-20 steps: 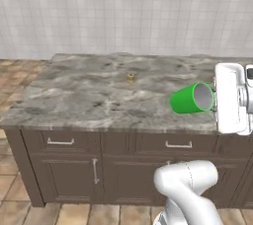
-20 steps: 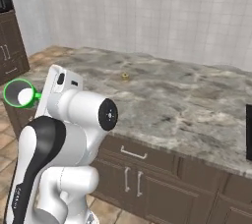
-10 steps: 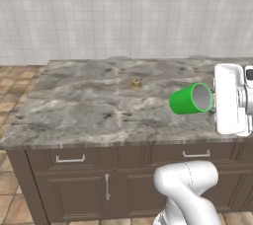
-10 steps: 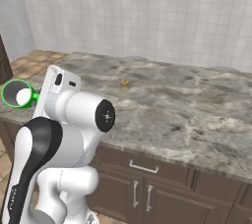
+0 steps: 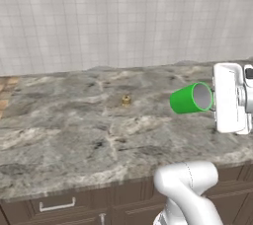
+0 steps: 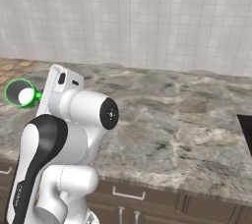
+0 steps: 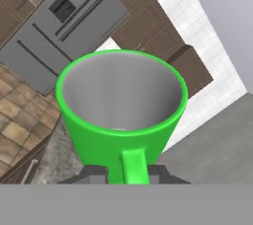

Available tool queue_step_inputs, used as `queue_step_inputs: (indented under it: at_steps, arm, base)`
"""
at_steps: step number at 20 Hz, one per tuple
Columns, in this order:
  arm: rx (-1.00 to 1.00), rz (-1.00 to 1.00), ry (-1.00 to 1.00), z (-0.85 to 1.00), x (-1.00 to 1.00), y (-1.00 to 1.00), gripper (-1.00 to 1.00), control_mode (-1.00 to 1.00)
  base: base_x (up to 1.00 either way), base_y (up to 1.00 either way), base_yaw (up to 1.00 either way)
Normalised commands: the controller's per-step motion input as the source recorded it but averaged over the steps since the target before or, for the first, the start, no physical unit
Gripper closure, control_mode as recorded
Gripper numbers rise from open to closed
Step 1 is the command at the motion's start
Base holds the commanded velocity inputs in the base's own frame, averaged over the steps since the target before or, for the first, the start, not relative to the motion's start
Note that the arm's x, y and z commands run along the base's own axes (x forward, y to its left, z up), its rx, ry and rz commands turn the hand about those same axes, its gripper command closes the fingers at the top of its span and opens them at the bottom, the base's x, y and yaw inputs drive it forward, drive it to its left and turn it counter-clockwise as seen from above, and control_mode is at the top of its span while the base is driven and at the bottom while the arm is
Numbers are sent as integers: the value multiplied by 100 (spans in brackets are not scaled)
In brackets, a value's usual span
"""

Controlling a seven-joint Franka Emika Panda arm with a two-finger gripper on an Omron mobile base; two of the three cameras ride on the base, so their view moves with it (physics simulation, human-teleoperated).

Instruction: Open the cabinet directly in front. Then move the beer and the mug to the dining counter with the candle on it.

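Over the last second the whole scene has slid in both base views: the drawer fronts have dropped toward the bottom edge and the stone top has come closer and wider, which is the base driving up to the dining counter (image 5: 74, 140), not anything on it moving. Farthest left of the fingers, well out across the stone from them, the candle (image 5: 126, 100) stands alone on the counter. Next, just off the fingertips, the mug (image 5: 191, 98) hangs in the air on its side, mouth turned toward the wrist, above the counter's surface rather than on it; its pose against the hand has stayed the same through the drive. Then the gripper (image 7: 127, 170) itself: the jaws stand narrow, pinched on the mug's handle, as the hand view shows with the green handle running down between the two dark tips. In the right base view the mug (image 6: 19, 93) sits just beyond the hand, in front of the stone top near its left end. My judgement is that the carry is nearly over and what remains for the mug is to reach out, turn it upright and set it down near the candle.
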Motion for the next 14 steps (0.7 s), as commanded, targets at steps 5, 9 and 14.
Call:
queue_step_inputs:
  at_steps: [5, 9, 14]
  arm:
    - [0, 0, 0, 0, 0, 0, 100, 100]
    - [0, 0, 0, 0, 0, 0, 100, 100]
    - [0, 0, 0, 0, 0, 0, 100, 100]
  base:
    - [98, 26, -21]
    - [53, 5, -5]
    - [25, 0, 0]
